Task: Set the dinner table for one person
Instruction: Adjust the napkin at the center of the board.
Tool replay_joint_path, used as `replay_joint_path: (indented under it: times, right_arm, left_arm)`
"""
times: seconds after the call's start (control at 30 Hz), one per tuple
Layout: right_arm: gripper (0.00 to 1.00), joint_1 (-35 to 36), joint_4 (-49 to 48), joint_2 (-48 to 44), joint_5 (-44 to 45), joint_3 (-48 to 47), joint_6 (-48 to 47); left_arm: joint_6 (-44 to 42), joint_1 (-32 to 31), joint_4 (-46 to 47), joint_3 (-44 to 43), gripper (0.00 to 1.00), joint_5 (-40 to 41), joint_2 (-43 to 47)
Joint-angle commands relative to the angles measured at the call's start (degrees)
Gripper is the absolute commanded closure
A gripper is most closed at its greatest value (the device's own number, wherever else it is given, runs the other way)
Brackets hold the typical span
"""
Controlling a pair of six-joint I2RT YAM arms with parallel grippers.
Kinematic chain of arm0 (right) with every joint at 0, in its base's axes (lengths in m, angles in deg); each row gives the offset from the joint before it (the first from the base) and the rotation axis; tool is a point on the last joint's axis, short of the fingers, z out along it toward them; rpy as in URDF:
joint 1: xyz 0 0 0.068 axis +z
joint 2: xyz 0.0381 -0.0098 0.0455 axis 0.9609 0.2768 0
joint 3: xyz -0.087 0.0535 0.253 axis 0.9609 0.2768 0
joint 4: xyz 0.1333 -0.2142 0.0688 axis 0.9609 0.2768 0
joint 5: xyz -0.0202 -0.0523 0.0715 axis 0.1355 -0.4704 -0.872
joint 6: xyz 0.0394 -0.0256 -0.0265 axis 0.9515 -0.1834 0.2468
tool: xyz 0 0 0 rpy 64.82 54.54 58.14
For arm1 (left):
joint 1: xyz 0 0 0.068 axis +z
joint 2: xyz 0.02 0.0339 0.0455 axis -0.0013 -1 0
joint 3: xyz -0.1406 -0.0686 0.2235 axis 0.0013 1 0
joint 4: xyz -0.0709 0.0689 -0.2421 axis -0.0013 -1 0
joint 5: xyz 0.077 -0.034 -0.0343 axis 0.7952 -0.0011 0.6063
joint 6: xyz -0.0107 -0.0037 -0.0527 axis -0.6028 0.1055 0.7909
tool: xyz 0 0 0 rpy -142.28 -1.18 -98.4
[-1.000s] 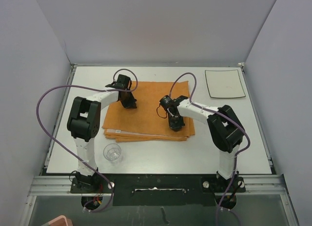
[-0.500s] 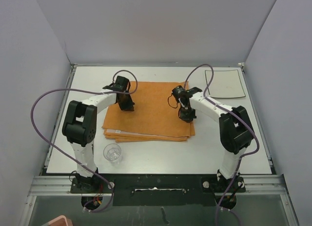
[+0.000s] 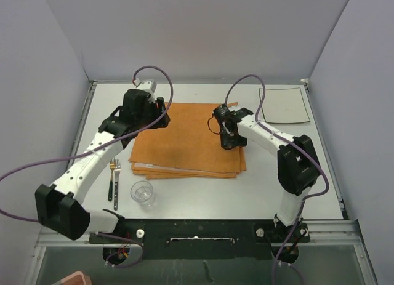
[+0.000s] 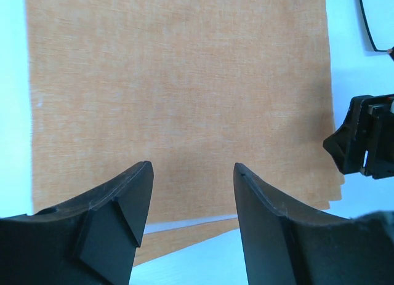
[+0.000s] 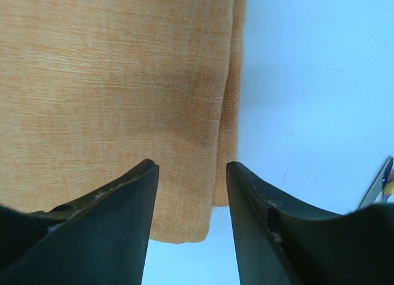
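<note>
From above, the dinner table (image 3: pixel 203 188) fills the enclosure floor, and its off-white surface reaches the walls at left, right and far. A folded orange mat (image 3: pixel 188 140) lies in the middle, with bare strips around it, widest at near right. A white square plate (image 3: pixel 284 104) sits at the far right corner, apart from the mat. A clear glass (image 3: pixel 142 191) stands upright near the mat's near left corner; its contents cannot be told. Cutlery (image 3: pixel 114 177) lies just left of it. The left fingers (image 3: pixel 161 112) hover at the mat's far left, and the right fingers (image 3: pixel 229 142) hover by its right edge.

In the left wrist view, the left fingers (image 4: pixel 117 211) are spread apart over the mat (image 4: pixel 178 82), holding nothing.

In the right wrist view, the right fingers (image 5: pixel 111 211) are likewise parted, straddling the mat's (image 5: pixel 111 82) edge beside bare surface (image 5: pixel 308 82).
</note>
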Motion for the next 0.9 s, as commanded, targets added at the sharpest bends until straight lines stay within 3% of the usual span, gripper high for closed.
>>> replay_joint_path:
  times: [0.0, 0.87]
  right_arm:
    - [0.51, -1.8, -3.6, -2.2, 2.1, 3.8, -1.3]
    - [0.62, -2.0, -4.8, 4.2, -1.7, 7.5, -1.3]
  left_arm:
    - [-5.8, 0.4, -0.9, 5.2, 0.46, 6.9, 6.6]
    - [-1.9, 0.9, -0.7, 8.8, 0.48, 6.3, 8.9]
